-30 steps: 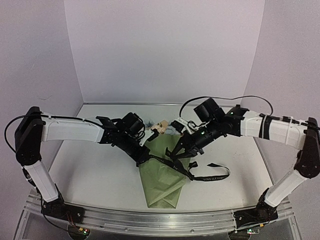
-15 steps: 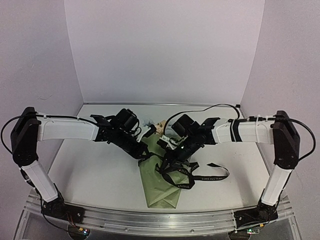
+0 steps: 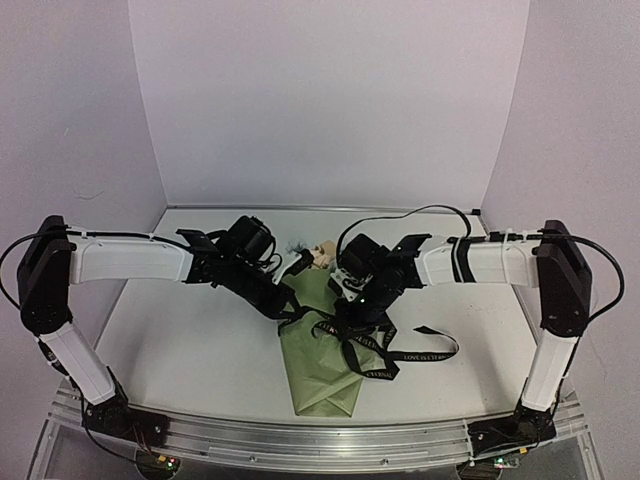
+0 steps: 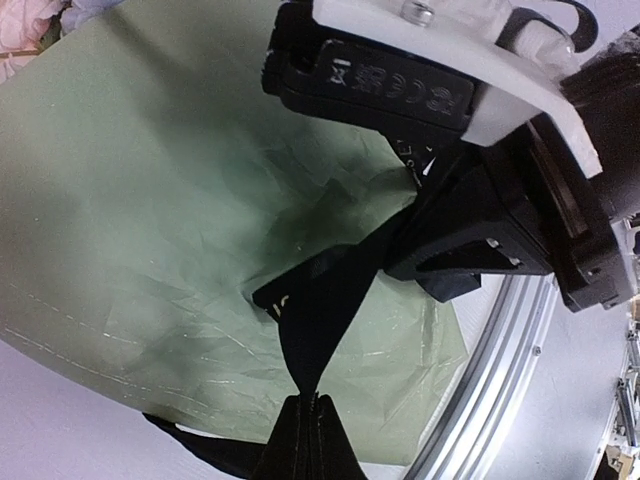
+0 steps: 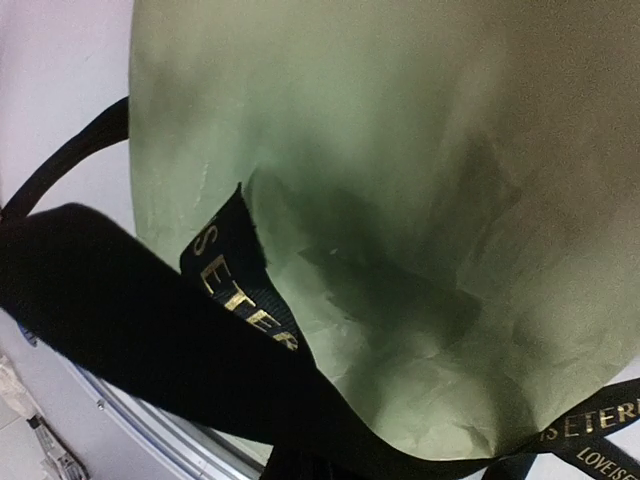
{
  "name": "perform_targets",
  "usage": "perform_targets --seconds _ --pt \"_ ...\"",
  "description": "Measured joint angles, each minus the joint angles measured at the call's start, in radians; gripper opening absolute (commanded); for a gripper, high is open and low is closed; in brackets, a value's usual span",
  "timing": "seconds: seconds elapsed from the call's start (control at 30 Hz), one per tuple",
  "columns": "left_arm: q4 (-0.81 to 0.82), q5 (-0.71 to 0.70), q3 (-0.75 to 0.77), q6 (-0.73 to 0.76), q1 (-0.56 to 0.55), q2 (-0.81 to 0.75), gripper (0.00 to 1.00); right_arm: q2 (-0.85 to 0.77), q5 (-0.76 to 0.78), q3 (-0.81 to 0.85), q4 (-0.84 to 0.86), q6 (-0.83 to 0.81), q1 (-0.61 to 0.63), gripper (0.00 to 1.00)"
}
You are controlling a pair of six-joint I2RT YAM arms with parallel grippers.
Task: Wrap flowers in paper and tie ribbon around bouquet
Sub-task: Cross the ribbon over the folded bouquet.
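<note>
The ribbon (image 3: 425,357) is clamped across the middle of the bouquet (image 3: 320,378), by the left gripper (image 3: 291,308) at its left edge and the right gripper (image 3: 347,320) over its centre; the flowers (image 3: 322,250) are seen at its far end.

Paper (image 5: 400,150) fills nearly the whole frame, olive-green and crinkled, with a dark shadow pooled across its middle. A cut end of ribbon (image 5: 240,290) lies on it at left, black, and the pale letters "IS ETER" can be read along it. From there a broad black band sweeps across the lower left, badly out of focus; it is probably the same ribbon close to the lens, but that is hard to confirm. Another lettered strand crosses the bottom right corner, over the paper's edge. A thin black loop curves over the pale table (image 5: 60,60) at upper left. A metal rail (image 5: 150,440) shows at bottom left.
</note>
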Motion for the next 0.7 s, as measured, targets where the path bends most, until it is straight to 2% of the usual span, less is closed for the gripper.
perform_targets --seconds 0.5,0.6,0.7 --pt "-0.022 0.086 0.000 0.000 0.000 0.063 0.04 0.074 0.280 0.067 0.005 0.087 0.072 0.00" --pt "-0.033 0.082 0.000 -0.002 0.000 0.083 0.10 0.074 0.319 0.067 0.036 0.113 0.073 0.00" --pt "-0.036 0.073 0.000 -0.010 0.000 0.092 0.25 0.074 0.343 0.067 0.071 0.131 0.072 0.00"
